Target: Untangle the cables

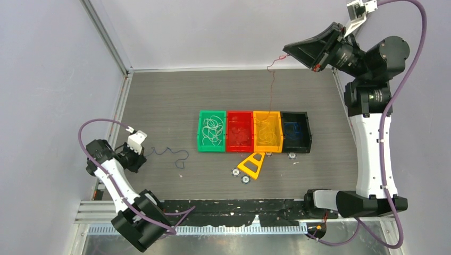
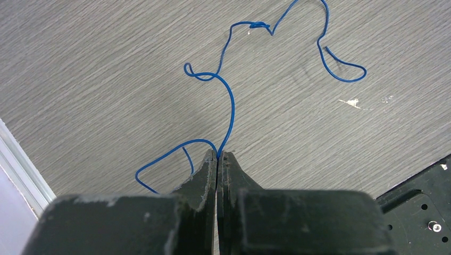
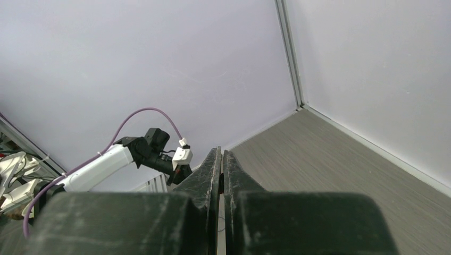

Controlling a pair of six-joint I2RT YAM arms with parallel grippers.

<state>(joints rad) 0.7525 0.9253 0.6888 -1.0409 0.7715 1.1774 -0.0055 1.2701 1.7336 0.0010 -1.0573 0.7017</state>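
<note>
My left gripper [image 1: 142, 154] sits low over the table at the left, shut on a thin blue cable [image 1: 178, 158] that trails right across the wood. In the left wrist view its tips [image 2: 218, 154] pinch the blue cable [image 2: 232, 106], which loops away and has a small knot [image 2: 258, 25] about midway along it. My right gripper [image 1: 287, 51] is raised high at the back right, shut on a thin red cable [image 1: 273, 85] that hangs down to the orange tray [image 1: 267, 149]. In the right wrist view the right gripper [image 3: 221, 150] has its jaws together, with the cable barely visible.
Four trays stand in a row mid-table: green [image 1: 202, 139] with white cables, red [image 1: 230, 142] with red ones, orange with yellow ones, black [image 1: 307, 133] with blue ones. A yellow triangular piece [image 1: 251, 165] and small round parts [image 1: 234, 172] lie in front of them.
</note>
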